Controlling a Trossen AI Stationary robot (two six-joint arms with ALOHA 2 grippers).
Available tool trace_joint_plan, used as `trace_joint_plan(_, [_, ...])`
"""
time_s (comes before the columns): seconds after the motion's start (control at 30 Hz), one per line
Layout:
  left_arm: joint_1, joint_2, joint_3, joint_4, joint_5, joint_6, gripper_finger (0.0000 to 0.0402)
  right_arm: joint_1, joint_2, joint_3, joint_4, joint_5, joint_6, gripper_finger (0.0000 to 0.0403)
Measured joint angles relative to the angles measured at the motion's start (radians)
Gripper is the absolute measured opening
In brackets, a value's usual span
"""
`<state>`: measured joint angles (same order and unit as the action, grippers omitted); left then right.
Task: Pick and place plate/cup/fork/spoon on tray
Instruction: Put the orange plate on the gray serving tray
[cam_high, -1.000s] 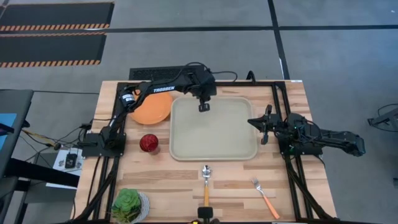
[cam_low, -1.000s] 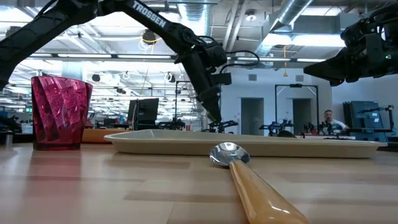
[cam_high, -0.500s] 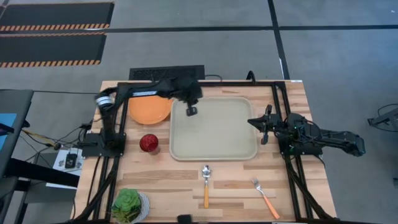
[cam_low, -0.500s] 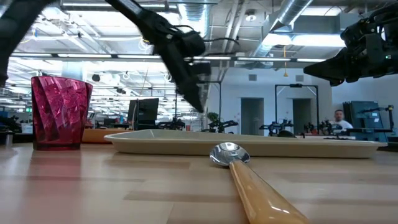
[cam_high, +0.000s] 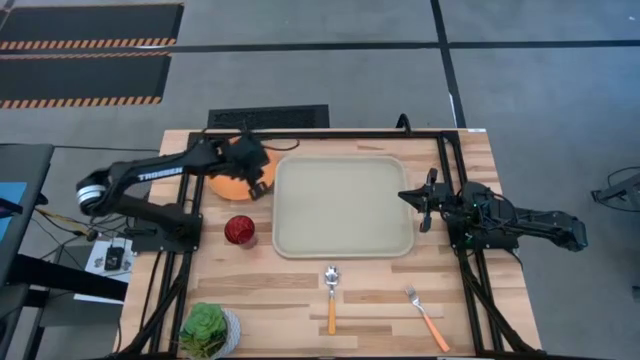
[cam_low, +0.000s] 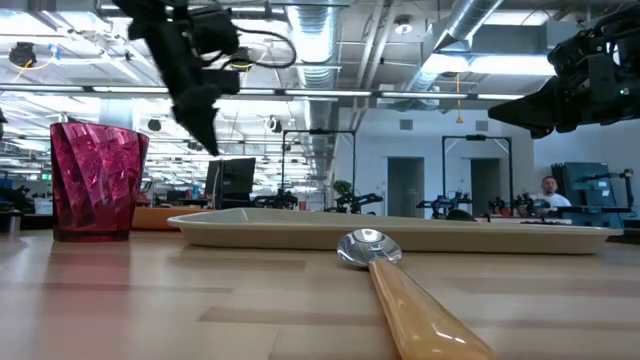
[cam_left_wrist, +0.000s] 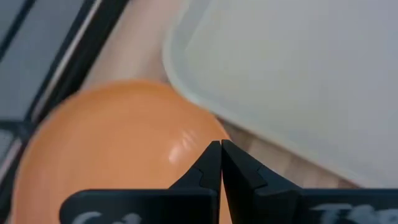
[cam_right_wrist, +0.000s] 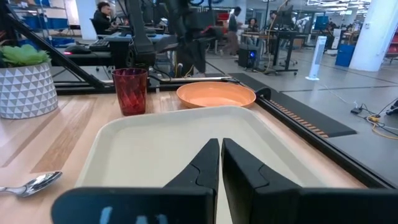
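Observation:
The orange plate (cam_high: 228, 176) lies flat on the table just left of the beige tray (cam_high: 343, 205). The dark red cup (cam_high: 238, 230) stands upright near the tray's left near corner. The spoon (cam_high: 331, 290) and the fork (cam_high: 427, 316) lie on the table in front of the tray. My left gripper (cam_high: 258, 186) is shut and empty, and hovers above the plate's right rim (cam_left_wrist: 186, 134). In the low view it (cam_low: 210, 140) is well above the table. My right gripper (cam_high: 424, 206) is shut and empty, and is raised at the tray's right edge.
A small potted plant (cam_high: 207, 330) stands at the near left corner. Black frame rails run along both sides of the table (cam_high: 300, 300). The tray's floor (cam_right_wrist: 168, 143) is bare. In the low view, a person (cam_low: 548, 190) is far back in the room.
My left gripper has swung from above the tray's far part toward the table's left edge. It is now over the plate's right rim, with its fingers still shut. The right arm has kept still.

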<state>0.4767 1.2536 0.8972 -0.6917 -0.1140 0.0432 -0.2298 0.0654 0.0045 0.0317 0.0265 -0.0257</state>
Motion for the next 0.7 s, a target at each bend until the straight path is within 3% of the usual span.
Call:
trace_joint_plan(0.13, [0.0, -0.033, -0.108, 0.006, 0.014, -0.061, 0.0, 0.0, 0.0, 0.0, 0.0, 0.0, 0.0, 0.0043])
trace_joint_plan(0.3, [0.0, -0.038, -0.232, 0.128, 0.016, -0.117, 0.0012, 0.0, 0.0, 0.0, 0.0, 0.0, 0.0, 0.0043])
trace_joint_plan(0.7, [-0.058, 0.012, -0.254, 0.184, 0.037, -0.125, 0.0129, 0.0, 0.0, 0.0, -0.001, 0.0, 0.0, 0.0043])
